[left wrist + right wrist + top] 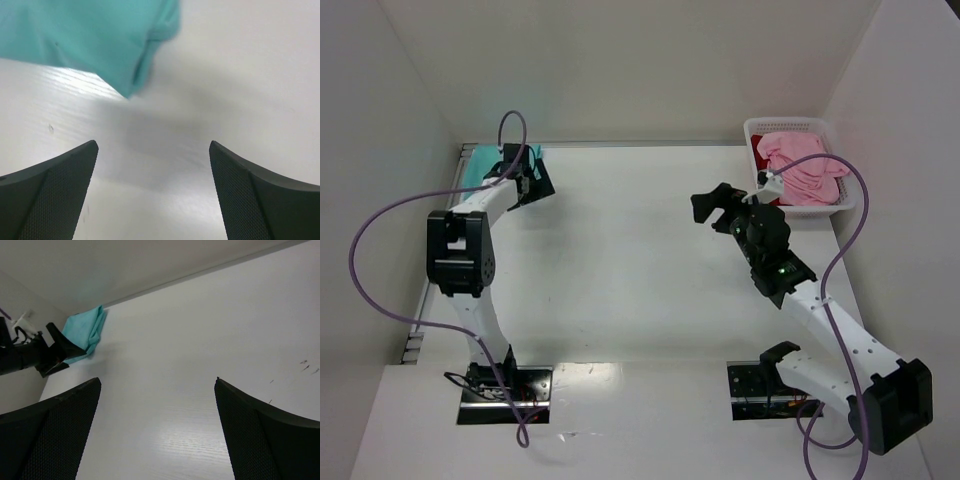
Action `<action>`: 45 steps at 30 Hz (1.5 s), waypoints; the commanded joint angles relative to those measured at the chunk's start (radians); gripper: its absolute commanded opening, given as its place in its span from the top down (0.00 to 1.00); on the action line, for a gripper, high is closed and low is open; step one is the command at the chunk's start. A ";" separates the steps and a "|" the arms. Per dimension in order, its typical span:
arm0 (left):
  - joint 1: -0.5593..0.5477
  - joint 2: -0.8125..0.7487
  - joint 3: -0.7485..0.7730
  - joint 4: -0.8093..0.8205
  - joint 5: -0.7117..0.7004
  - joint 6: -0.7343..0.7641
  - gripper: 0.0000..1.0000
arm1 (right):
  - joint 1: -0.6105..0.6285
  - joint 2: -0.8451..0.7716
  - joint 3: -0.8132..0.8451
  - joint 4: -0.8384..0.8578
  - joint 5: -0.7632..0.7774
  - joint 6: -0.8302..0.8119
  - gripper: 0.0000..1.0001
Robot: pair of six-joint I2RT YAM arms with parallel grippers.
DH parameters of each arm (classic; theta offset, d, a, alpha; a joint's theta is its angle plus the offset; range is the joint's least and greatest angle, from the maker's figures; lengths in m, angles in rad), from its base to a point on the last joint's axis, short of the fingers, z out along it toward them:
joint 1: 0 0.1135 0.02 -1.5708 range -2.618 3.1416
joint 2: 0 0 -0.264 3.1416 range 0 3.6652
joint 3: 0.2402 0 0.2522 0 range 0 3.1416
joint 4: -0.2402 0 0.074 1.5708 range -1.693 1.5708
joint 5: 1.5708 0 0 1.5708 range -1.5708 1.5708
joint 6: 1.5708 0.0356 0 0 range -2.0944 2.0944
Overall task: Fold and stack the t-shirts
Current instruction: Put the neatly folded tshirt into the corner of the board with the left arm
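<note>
A folded teal t-shirt (480, 166) lies at the table's far left corner; it also shows in the left wrist view (90, 37) and the right wrist view (86, 332). My left gripper (533, 185) is open and empty just right of it, over bare table. A light pink t-shirt (805, 170) lies crumpled in the white basket (758, 130) at the far right, over a dark red t-shirt (767, 160). My right gripper (715, 207) is open and empty, above the table left of the basket.
White walls close in the table on the left, back and right. The left arm's purple cable (380, 225) loops out past the table's left edge. The right arm's cable (850, 200) arcs beside the basket.
</note>
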 commanded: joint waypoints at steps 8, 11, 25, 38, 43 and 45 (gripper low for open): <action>-0.165 -0.385 -0.227 0.143 0.078 -0.022 0.00 | 0.009 0.038 0.096 -0.010 0.098 0.029 0.00; -0.211 -0.465 -0.283 0.190 0.140 -0.041 0.00 | 0.009 0.083 0.146 -0.051 0.158 0.038 0.00; -0.330 -0.687 -0.421 0.342 0.326 0.033 0.00 | -0.184 0.157 0.246 -0.068 0.188 -0.034 0.00; -0.340 -0.689 -0.378 0.399 0.429 0.099 0.00 | -0.540 0.244 0.246 -0.041 0.040 -0.045 0.00; -0.349 -0.670 -0.351 0.390 0.438 0.123 0.00 | -0.549 0.422 0.379 -0.070 0.102 -0.057 0.00; -0.349 -0.661 -0.351 0.390 0.438 0.113 0.00 | -0.562 0.515 0.453 -0.102 0.102 -0.048 0.00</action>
